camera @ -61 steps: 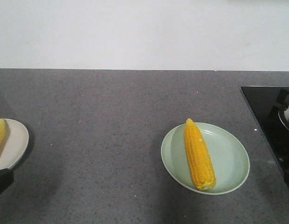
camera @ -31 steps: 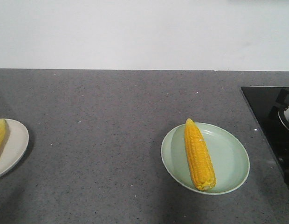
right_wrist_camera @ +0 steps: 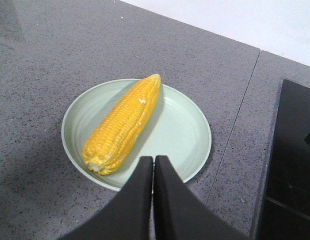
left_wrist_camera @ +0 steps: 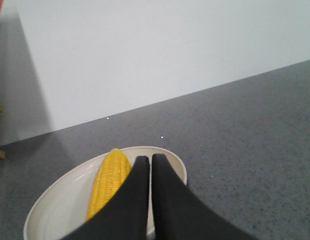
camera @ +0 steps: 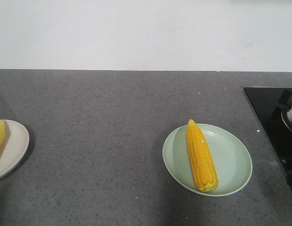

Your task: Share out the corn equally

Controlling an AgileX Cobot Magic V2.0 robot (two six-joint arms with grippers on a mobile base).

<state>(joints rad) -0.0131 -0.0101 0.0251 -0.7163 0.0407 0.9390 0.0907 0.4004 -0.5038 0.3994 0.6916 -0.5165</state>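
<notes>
One cob of corn (camera: 201, 156) lay on a pale green plate (camera: 235, 162) toward the tabletop's (camera: 113, 117) right edge, beside a black hob (camera: 273, 117); another cob (left_wrist_camera: 108, 181) lay on a cream plate (left_wrist_camera: 55, 207) at the left edge. The left end effector (left_wrist_camera: 147, 161) and the right end effector (right_wrist_camera: 154, 161) each hovered near their plates with fingers pressed together, holding nothing. The cobs looked stiff, fairly heavy, round and liable to roll, so I judged a grip across the thick middle safest, not the tapered tip
</notes>
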